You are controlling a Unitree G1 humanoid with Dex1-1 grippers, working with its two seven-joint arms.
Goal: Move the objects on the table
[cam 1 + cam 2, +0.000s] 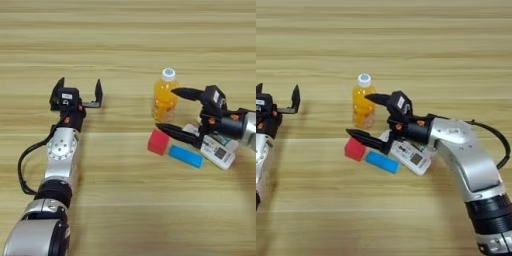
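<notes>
Wooden table (125, 40) holds a juice bottle (165, 97); right gripper (370, 116) reaches sideways beside it, fingers spread wide, left gripper (80, 92) well left, fingers apart.

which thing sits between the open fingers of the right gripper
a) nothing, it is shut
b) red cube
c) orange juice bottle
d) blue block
c) The right gripper is open, one finger by the orange juice bottle shoulder and the other below its base; the red cube lies lower.
</notes>
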